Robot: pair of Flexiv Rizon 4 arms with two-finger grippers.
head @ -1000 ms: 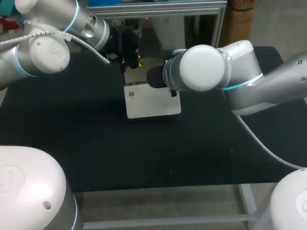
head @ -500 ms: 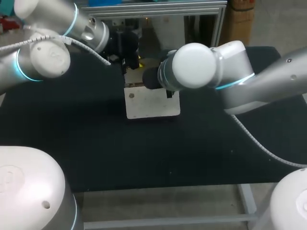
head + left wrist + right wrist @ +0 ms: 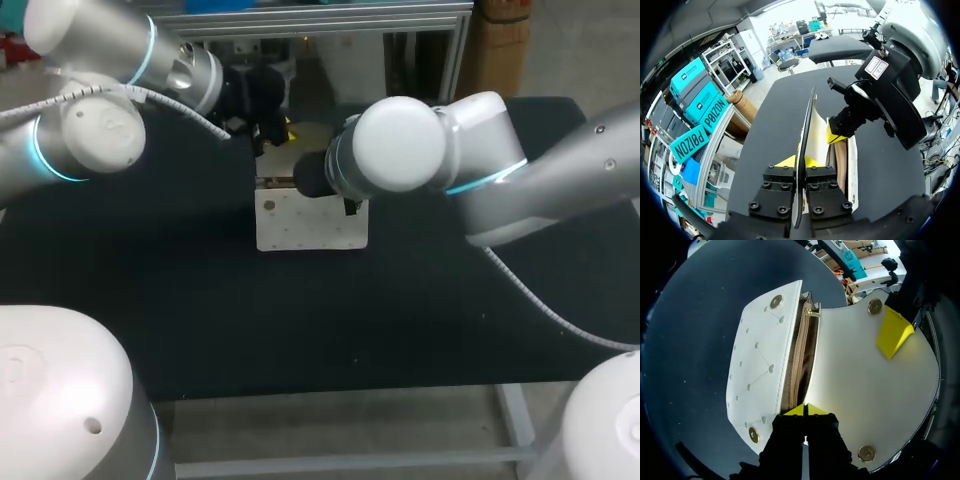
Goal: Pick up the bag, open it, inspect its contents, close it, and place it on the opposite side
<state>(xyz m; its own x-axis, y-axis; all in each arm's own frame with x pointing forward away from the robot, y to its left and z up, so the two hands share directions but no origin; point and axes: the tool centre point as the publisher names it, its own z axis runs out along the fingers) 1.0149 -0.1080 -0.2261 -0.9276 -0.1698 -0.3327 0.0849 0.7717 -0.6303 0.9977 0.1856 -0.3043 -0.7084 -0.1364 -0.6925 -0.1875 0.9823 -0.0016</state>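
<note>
Since a second ago the bag [image 3: 310,222] is sitting more square and a little more to the left, and my right arm is leaning further over it. On the left, my left gripper [image 3: 800,167] is clamping the edge of the flap [image 3: 809,120] and holding it upright. So the bag is lying open at the far middle of the table [image 3: 180,300]. My right gripper [image 3: 805,411] is resting at the rim of the mouth with its fingers together; whether they are pinching the rim I cannot tell. I am judging this as the step of holding the bag open. The next move is calling for lowering the flap onto the snaps [image 3: 775,301]. The far table edge is lying close behind the left gripper, while wide bare cloth is lying free on both sides and toward me.
</note>
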